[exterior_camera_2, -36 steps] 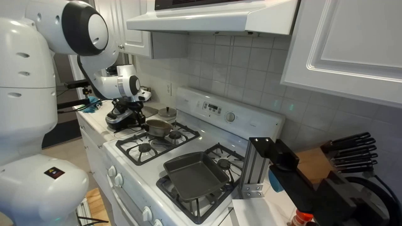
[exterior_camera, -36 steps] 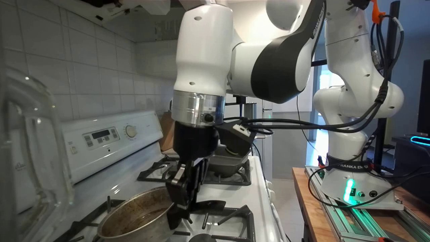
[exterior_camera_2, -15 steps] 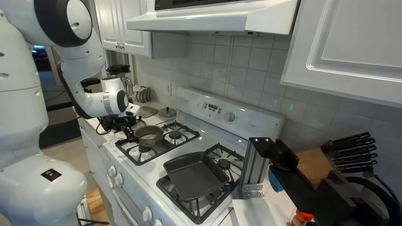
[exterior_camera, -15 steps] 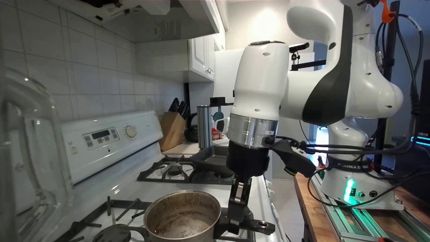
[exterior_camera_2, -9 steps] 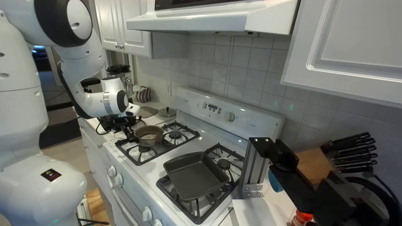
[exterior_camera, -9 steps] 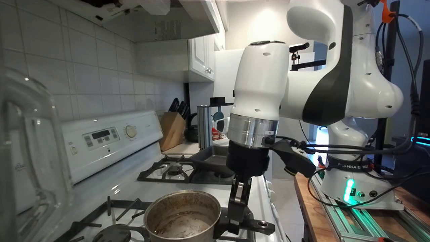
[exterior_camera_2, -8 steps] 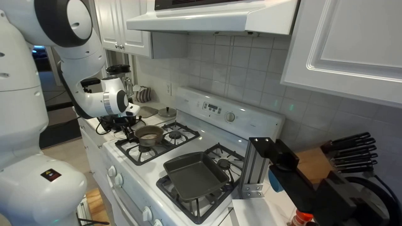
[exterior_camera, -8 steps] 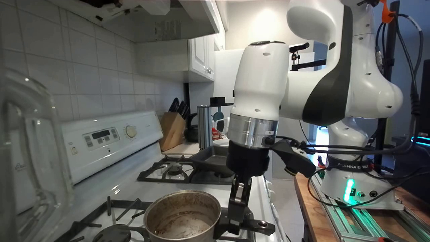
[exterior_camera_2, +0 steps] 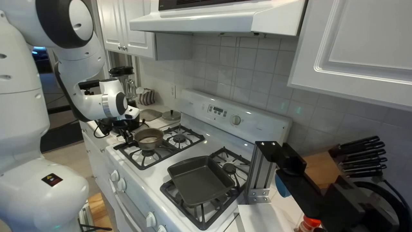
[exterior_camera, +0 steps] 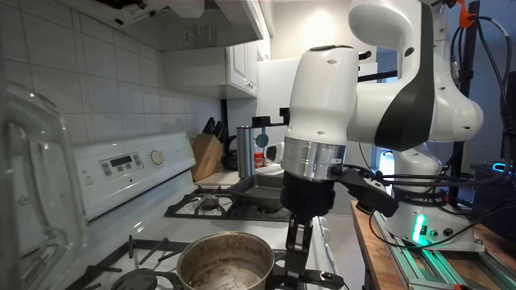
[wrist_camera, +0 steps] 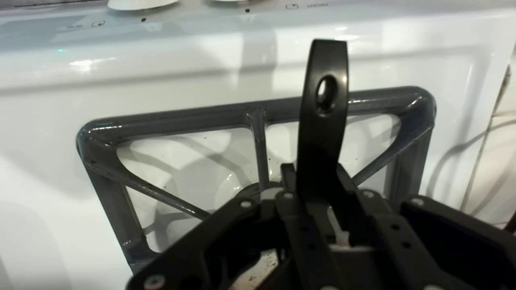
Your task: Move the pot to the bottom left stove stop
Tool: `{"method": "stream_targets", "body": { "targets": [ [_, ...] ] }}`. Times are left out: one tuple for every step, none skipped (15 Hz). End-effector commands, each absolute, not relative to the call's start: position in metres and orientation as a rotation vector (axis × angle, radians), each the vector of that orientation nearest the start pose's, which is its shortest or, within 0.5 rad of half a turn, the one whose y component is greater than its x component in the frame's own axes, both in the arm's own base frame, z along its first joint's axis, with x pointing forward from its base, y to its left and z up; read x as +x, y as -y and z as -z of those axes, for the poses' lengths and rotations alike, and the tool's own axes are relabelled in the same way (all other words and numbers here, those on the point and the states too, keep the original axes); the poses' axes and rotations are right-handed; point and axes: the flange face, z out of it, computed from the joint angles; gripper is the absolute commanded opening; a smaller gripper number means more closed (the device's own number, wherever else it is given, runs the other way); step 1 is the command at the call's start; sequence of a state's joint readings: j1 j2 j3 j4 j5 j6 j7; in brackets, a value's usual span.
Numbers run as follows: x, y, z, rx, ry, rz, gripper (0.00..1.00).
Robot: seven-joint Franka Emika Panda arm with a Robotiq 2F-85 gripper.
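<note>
The pot, a round tarnished steel saucepan, shows in both exterior views (exterior_camera: 225,266) (exterior_camera_2: 148,138). It stands upright over the front burner, the bottom left stove stop (exterior_camera_2: 148,154); whether its base touches the grate I cannot tell. My gripper (exterior_camera: 296,270) is shut on the pot's dark handle, close to the pot wall. In the wrist view the gripper (wrist_camera: 316,177) has one finger on each side of the handle (wrist_camera: 322,100), whose free end points to the stove front. The black grate (wrist_camera: 193,119) lies below. The pot is mostly hidden there by the gripper.
A black rectangular pan (exterior_camera_2: 201,180) sits on the other grate. The back burner (exterior_camera_2: 179,138) is beside the pot. White knobs (exterior_camera_2: 121,185) line the front. The range hood (exterior_camera_2: 219,22) hangs above. A glass jug handle (exterior_camera: 44,181) stands close to an exterior camera.
The pot, held by its handle, moved from nearer the back burner to over the front burner. In the last half second it shifted slightly further toward the stove front. The gripper stays shut on the handle.
</note>
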State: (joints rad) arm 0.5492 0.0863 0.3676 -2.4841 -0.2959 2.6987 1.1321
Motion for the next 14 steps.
{"method": "stream_targets", "body": {
  "targets": [
    [0.28,-0.384,-0.274,-3.086,0.001,0.244,0.06],
    [0.28,-0.383,-0.274,-3.087,-0.007,0.243,0.06],
    [0.279,-0.382,-0.274,-3.09,-0.015,0.24,0.06],
    [0.279,-0.381,-0.274,-3.093,-0.023,0.238,0.06],
    [0.278,-0.379,-0.274,-3.099,-0.033,0.229,0.06],
    [0.276,-0.378,-0.273,-3.102,-0.04,0.223,0.06],
    [0.275,-0.377,-0.272,-3.101,-0.045,0.217,0.06],
    [0.274,-0.377,-0.272,-3.101,-0.048,0.212,0.06],
    [0.272,-0.376,-0.271,-3.106,-0.054,0.208,0.06],
    [0.27,-0.375,-0.271,-3.106,-0.056,0.205,0.06],
    [0.27,-0.374,-0.272,-3.111,-0.062,0.207,0.06],
    [0.269,-0.373,-0.273,-3.111,-0.066,0.212,0.06],
    [0.269,-0.373,-0.273,-3.108,-0.062,0.217,0.06],
    [0.268,-0.372,-0.274,-3.108,-0.055,0.225,0.06]
  ]
}}
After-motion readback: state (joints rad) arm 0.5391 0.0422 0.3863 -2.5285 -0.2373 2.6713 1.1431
